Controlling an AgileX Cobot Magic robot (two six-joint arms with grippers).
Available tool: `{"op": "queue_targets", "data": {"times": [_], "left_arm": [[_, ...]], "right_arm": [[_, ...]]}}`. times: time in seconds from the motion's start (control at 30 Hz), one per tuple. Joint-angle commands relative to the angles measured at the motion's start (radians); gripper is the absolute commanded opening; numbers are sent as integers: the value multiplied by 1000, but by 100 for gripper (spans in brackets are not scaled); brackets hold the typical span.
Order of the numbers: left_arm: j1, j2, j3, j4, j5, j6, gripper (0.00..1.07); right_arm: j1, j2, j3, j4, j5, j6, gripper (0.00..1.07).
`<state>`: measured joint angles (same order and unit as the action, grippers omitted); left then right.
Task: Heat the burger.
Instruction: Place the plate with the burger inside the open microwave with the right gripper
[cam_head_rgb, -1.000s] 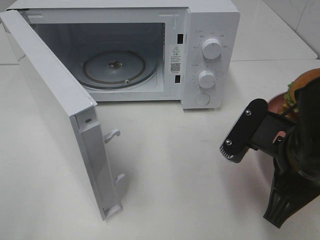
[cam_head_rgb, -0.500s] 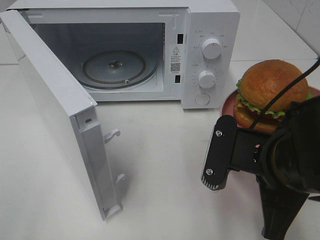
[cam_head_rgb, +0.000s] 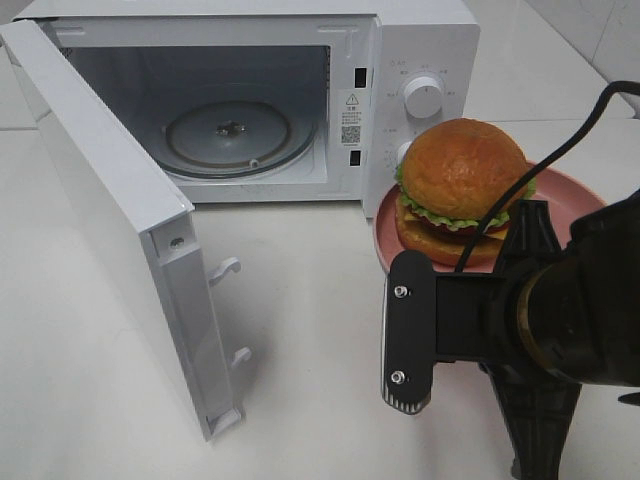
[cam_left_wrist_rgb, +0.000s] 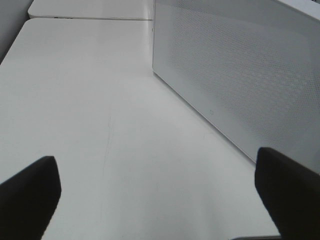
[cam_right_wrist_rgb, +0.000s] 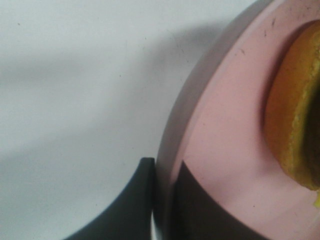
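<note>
Right wrist view: right gripper (cam_right_wrist_rgb: 162, 200) clamped on rim of round pink plate (cam_right_wrist_rgb: 225, 150). Bears tall glossy-bunned burger (cam_head_rgb: 462, 185) leftward, toward open white microwave (cam_head_rgb: 440, 55). Likely top-heavy, loose-stacked; hold by plate, level. Left gripper (cam_left_wrist_rgb: 160, 195) spread, empty.

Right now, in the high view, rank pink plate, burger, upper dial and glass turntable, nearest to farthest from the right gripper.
1. pink plate: rim clamped in the right gripper.
2. burger: on that plate.
3. upper dial: microwave panel, behind the burger.
4. glass turntable: inside the microwave, far left.
</note>
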<state>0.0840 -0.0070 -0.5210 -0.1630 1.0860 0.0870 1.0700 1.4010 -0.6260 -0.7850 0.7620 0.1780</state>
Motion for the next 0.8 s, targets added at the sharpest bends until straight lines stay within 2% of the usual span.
{"op": "queue_targets", "data": {"times": [0.03, 0.8], "left_arm": [[-3, -15, 4, -6, -14, 2, 98], [-3, -15, 4, -6, -14, 2, 98]], "right_arm": [[4, -9, 0, -67, -24, -47, 0], [4, -9, 0, -88, -215, -424, 0]]}}
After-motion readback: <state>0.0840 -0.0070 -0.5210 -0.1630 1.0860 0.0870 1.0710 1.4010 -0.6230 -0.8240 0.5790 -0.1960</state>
